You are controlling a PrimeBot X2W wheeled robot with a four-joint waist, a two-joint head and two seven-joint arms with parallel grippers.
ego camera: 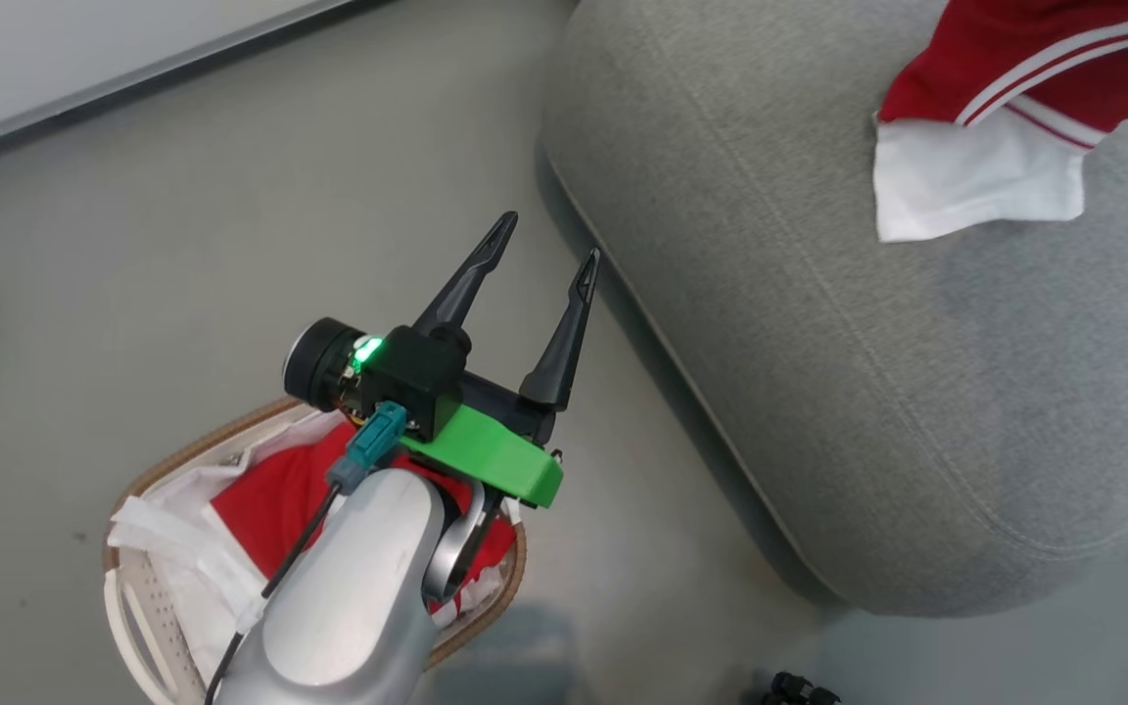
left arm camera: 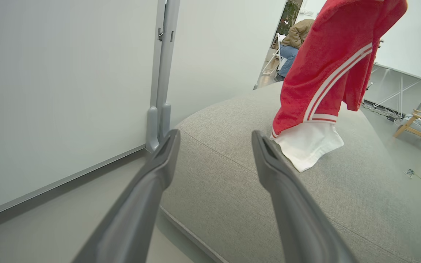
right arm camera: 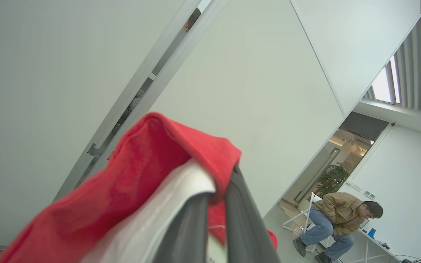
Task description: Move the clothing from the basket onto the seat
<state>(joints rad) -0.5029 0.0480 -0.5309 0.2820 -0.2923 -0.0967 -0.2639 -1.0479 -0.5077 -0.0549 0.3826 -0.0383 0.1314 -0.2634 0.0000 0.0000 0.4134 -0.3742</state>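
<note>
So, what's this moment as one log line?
left tool: open | right tool: shut on red garment, hem on seat | basket: red clothing inside

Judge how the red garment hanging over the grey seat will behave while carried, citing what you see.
Probably floppy: the red garment hangs in loose folds from its pinched top, its white hem resting on the seat. Likely light: a small pinch in the shut right tool holds it up. It may swing or drag.

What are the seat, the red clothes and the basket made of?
The seat looks like grey woven cloth, probably padded: weave and a stitched seam show. The clothing looks like soft, fuzzy red fabric that drapes. The basket seems smooth white plastic with punched holes and a brown rim, maybe woven.
</note>
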